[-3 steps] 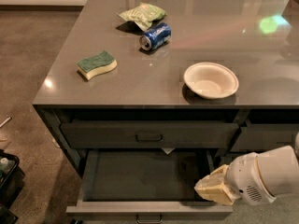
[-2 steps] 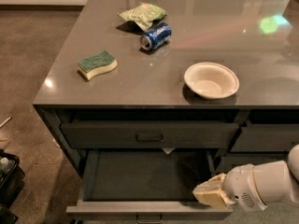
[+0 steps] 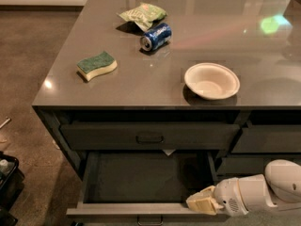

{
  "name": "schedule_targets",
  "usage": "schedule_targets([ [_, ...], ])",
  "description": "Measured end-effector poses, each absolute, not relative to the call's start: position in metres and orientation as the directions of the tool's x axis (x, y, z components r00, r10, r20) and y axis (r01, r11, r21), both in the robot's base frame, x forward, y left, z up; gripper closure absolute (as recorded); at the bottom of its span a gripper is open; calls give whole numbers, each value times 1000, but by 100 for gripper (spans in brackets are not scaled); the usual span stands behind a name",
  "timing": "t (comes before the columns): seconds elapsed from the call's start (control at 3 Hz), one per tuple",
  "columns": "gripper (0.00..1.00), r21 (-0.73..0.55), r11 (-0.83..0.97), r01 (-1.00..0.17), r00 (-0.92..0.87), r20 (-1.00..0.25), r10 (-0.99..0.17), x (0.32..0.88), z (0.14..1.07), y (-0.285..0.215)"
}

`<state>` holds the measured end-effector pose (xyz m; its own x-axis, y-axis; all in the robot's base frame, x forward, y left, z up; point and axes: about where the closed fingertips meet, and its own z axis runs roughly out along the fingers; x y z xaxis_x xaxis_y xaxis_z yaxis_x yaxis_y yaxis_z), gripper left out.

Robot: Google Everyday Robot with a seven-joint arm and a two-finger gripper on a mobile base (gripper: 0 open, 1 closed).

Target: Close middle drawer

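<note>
The middle drawer (image 3: 141, 179) is found pulled well out from under the front edge of the table (image 3: 155, 91), directly below the shut top drawer (image 3: 117, 136); it stands open because the closing push is judged not yet to have been delivered. The gripper (image 3: 201, 205) is held low, below the table's front edge and toward its right side, with its pale tip set against or just beside the right end of the drawer's front panel; contact cannot be confirmed; the jaws are together. Such a placement is judged to suit a plain push on the front panel toward the table, no grasp of the handle being needed for closing; since the push would be applied off centre, some skewing of the drawer on its runners is thought possible.

The drawer is seen as wide and dark grey, with a long shallow tray inside; a lighter strip is shown along the top of its front panel, and a small dark pull handle (image 3: 150, 219) is glimpsed at the centre, cut off by the lower border of the view. On the table, well apart from the work, a sponge (image 3: 97, 65) is laid near the left edge, a blue can (image 3: 156, 36) and a green bag (image 3: 142, 14) toward the far edge, and a white bowl (image 3: 211, 80) near the front edge.
</note>
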<state>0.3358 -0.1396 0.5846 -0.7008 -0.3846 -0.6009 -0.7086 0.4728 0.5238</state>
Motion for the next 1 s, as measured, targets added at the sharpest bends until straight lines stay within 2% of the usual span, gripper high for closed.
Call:
schedule_targets([
  [0.33,100,591,454,-667,-744,-564,-358,337,545,-136],
  [1.0,100,634,454,-626,-780,-496,-383,320,502,-125],
])
